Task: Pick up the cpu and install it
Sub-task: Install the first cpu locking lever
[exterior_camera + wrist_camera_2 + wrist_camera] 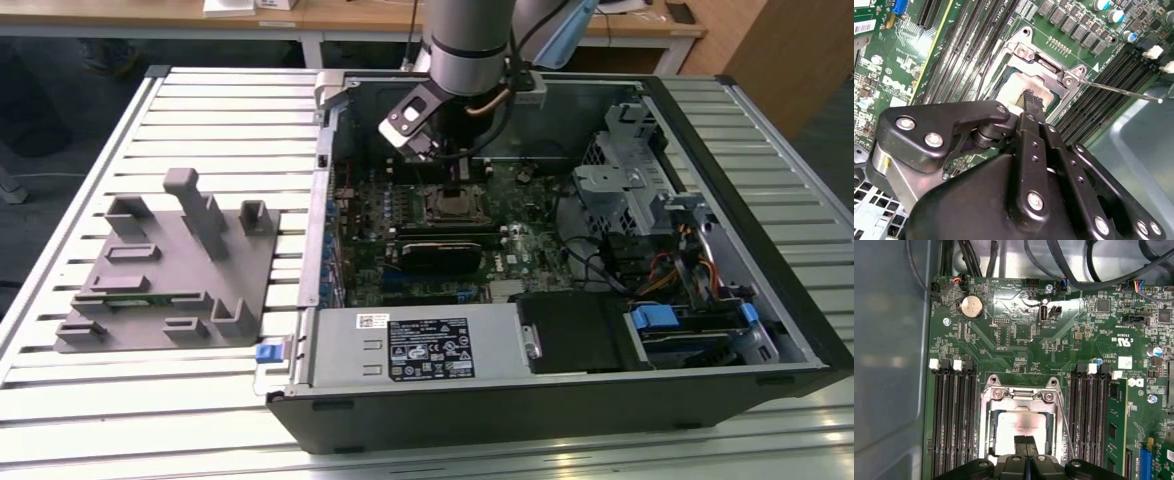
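The cpu (1019, 424), a pale silvery square chip, lies flat inside the metal-framed socket (1019, 395) on the green motherboard (1019, 335). In both wrist views my gripper (1025, 444) stands right over it, its two black fingers pressed together with nothing between them. The fingertips (1032, 98) sit at the near edge of the cpu (1008, 93); whether they touch it I cannot tell. In the exterior view my gripper (458, 186) hangs inside the open computer case just above the socket (454, 206).
A thin socket lever (1119, 90) sticks out beside the frame. Memory slots (951, 415) flank the socket. A black heatsink-like block (441, 252) lies in front of it. The case walls (328, 200) enclose the board. A grey fixture (167, 270) stands at the exterior view's left.
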Motion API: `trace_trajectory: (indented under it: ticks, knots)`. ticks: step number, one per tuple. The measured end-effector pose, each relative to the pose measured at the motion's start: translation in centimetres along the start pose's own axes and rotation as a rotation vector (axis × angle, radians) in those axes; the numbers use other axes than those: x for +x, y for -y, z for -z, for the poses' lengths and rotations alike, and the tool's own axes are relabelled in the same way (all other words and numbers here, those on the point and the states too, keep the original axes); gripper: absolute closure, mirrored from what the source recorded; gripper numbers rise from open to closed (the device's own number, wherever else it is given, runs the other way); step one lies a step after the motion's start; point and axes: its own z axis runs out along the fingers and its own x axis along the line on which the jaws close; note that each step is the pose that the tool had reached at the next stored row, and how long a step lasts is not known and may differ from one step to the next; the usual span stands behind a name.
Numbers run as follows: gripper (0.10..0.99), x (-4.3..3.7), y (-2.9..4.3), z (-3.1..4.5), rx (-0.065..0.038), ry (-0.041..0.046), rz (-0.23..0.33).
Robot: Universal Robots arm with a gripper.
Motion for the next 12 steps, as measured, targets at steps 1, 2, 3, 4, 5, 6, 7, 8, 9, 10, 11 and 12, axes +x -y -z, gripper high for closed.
trace_trajectory:
  ticks: [1, 2, 3, 4, 5, 6, 7, 8, 9, 10, 11, 12]
  knots:
    - [0.98, 0.0, 0.0, 0.13, 0.0, 0.0001, 0.0]
    - [0.98, 0.0, 0.0, 0.27, 0.0, 0.0002, 0.0]
    - [0.98, 0.0, -0.01, 0.41, 0.0, 0.0002, 0.0]
    - [0.98, 0.01, -0.01, 0.53, 0.0, 0.0002, 0.0]
    - [0.98, 0.01, -0.01, 0.66, 0.0, 0.0002, 0.0]
    - [0.98, 0.01, -0.01, 0.79, 0.0, 0.0002, 0.0]
    - [0.98, 0.01, -0.02, 0.93, 0.0, 0.0001, 0.0]
    - [0.98, 0.02, -0.02, 1.08, 0.0, 0.0001, 0.0]
    - [0.98, 0.02, -0.02, 1.23, 0.0, 0.0001, 0.0]
    - [0.98, 0.02, -0.02, 1.38, 0.0, 0.0002, 0.0]
    - [0.98, 0.02, -0.03, 1.53, 0.0, 0.0001, 0.0]
    - [0.98, 0.03, -0.03, 1.69, 0.0, 0.0001, 0.0]
